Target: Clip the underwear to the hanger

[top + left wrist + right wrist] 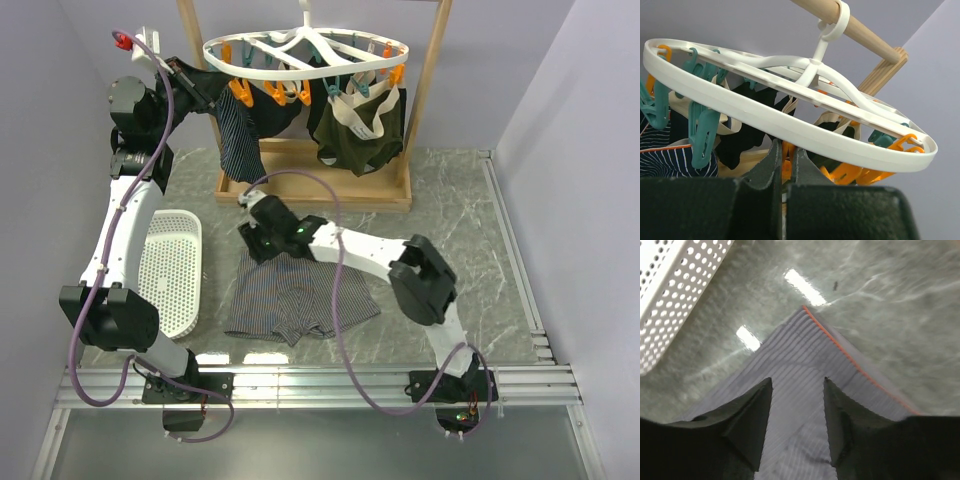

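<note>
The underwear [300, 300] lies flat on the marble table [460, 200], just right of a white perforated basket [170, 270]. The right gripper [795, 387] hangs over its waistband corner with fingers spread wide and nothing between them; whether they touch the cloth cannot be told. Farther back, the hanger [765, 116] hangs by its hook from the wooden frame [425, 90], carrying a dark olive pair [360, 135] and a navy striped garment [238, 140]. At its left rim the left gripper [786, 147] is pinched on an orange clip [786, 167].
</note>
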{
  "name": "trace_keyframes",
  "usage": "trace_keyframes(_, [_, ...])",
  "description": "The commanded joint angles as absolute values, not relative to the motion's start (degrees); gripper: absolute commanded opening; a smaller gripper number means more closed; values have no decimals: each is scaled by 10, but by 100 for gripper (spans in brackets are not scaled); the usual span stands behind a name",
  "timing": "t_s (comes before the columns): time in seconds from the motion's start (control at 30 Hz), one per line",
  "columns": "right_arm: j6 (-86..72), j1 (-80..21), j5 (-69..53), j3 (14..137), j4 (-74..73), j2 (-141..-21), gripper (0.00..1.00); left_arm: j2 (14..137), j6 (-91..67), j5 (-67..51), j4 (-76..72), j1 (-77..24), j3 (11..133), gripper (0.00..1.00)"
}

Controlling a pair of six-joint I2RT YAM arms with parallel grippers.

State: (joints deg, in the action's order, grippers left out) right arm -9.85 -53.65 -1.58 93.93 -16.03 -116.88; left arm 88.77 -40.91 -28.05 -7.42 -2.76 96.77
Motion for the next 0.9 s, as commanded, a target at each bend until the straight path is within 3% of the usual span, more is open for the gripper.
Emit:
trace_keyframes(0.0, [-182, -557, 76, 1012, -204, -1212, 54, 881, -395, -274, -77, -27, 988, 0])
trace_keyframes(0.13, [-226, -565, 117, 1050, -237, -1256, 62, 878, -391, -273, -76, -27, 986, 0])
trace_keyframes(0.23, [-251, -570, 130, 1049, -233, -1264, 76, 875, -391, -272, -76, -27, 982, 0])
trace_keyframes(0.87, [-293, -578, 165, 1111, -262, -1345, 77, 875, -392, -270, -84, -27, 975, 0])
